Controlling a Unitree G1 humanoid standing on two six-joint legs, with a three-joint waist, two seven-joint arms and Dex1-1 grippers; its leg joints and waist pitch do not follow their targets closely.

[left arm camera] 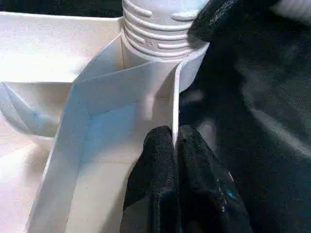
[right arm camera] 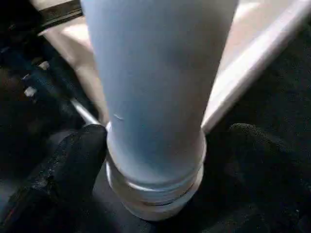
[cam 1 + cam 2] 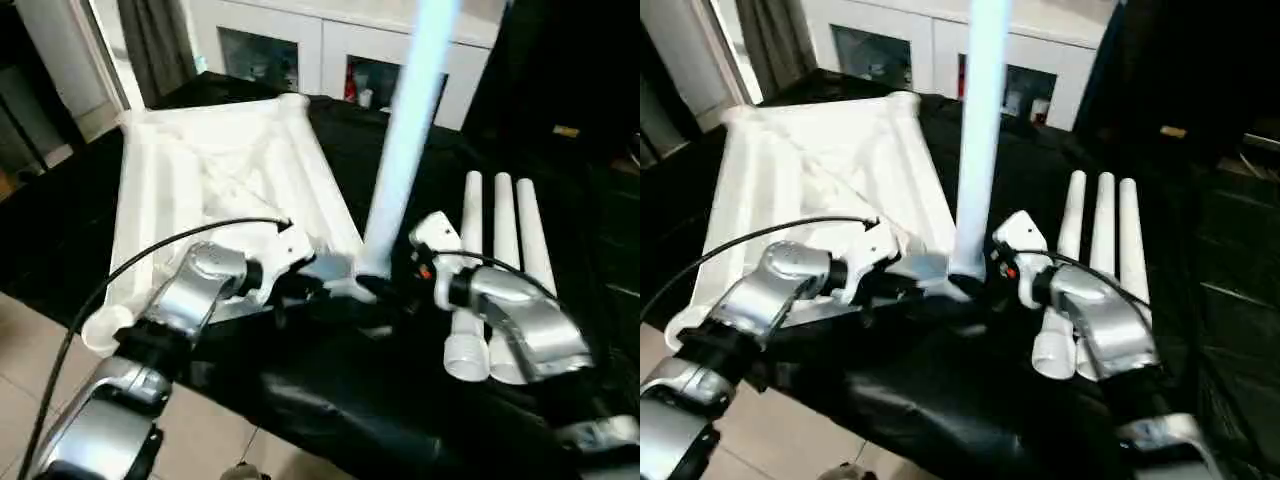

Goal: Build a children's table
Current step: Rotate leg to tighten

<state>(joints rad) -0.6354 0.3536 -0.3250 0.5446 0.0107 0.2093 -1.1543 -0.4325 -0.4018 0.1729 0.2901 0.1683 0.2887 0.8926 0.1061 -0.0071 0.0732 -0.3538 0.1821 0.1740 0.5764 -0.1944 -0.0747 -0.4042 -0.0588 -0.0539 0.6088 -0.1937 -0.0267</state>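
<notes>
Tabletop: white plastic, lying underside up on the black-draped work surface; ribs and corner sockets face upward.
Upright leg: one white tubular leg stands vertical in the near corner socket, its ridged end seated at the socket mouth. Whether it is driven fully home cannot be told.
Spare legs: three white legs lie side by side on the black cloth, just to the right of the upright one, flared ends toward the robot.
Left gripper: fingers pressed together, pinching the thin wall of the tabletop just beside the occupied socket.
Right gripper: fingers spread wide, one on either side of the leg's base; from the wrist view they look clear of the tube, so no clamp on it.
Progress: one leg of four in place, by the look of it; the other three sockets appear empty.
Remaining: fit three legs, then turn the table onto its feet.
Surroundings: white glass-door cabinet behind the work surface; pale tiled floor at the near left.
</notes>
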